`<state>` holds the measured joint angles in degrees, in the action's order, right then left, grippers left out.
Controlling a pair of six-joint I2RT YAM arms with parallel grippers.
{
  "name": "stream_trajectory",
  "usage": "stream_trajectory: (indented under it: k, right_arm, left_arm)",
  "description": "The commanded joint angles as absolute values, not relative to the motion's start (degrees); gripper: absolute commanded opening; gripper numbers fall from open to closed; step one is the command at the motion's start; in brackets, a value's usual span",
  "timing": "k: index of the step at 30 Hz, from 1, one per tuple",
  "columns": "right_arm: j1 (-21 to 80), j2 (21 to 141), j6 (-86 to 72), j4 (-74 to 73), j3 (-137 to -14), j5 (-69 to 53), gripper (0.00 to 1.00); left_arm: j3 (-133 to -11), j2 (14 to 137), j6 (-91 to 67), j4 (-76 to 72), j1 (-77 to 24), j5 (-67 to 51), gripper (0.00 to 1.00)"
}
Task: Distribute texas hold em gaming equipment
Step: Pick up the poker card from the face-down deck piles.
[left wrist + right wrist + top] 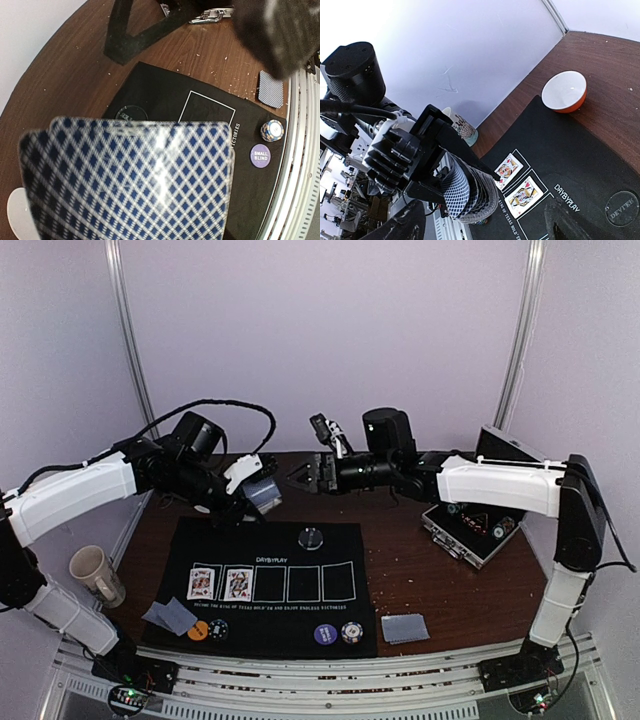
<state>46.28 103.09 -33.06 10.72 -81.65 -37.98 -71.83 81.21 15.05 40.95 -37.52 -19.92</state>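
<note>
Blue-and-white diamond-backed playing cards (135, 180), a loosely fanned stack, filled the left wrist view. The left claw (252, 498) was clamped on them above the mat's far edge. The right claw (303, 476) hung just beside it, facing the stack, fingers spread and holding nothing.

By my reading the stack was light, thin and slick. It bowed under the grip, and single cards would likely slide off one another. The top card was best taken by a free edge sticking out of the fan, pinched flat and gently enough not to crease it.

Below both claws lay a black felt mat (230, 540) printed with five white boxes. Two face-up court cards (220, 584) filled the boxes nearest under the left claw, and the other three were bare. A small clear round disc (311, 536) sat almost under the right claw.

Nearer the arm bases than either claw lay an orange chip (197, 630), some face-down cards (168, 615), a purple "small blind" chip (325, 634) and a black-and-white chip (350, 632).

The felt would probably hold a dropped card, while the crumb-speckled brown wooden table (440, 580) looked smoother. An open metal case (470, 525) lay to the right claw's right and a beige mug (97, 575) well to the left claw's left. White walls closed in behind both
</note>
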Motion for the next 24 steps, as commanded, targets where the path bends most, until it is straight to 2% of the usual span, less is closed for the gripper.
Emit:
stream_trajectory:
  k: [1,16,24]
  right_arm:
    - [47.15,106.74,-34.55,12.76,-85.52,-40.09,0.85]
    - [49.05,116.52,-30.51,2.51,-97.46,-36.90,0.82]
    - [48.28,112.75,-27.71,-1.15,-94.13,-31.79,0.69]
  left_arm:
    - [-73.38,81.08,16.16,40.08,-37.79,-19.45,0.41]
    - [-73.27,80.98,16.17,39.95,-37.76,-18.06,0.40]
    - [-72.25,80.20,16.26,38.94,-37.73,-16.83,0.38]
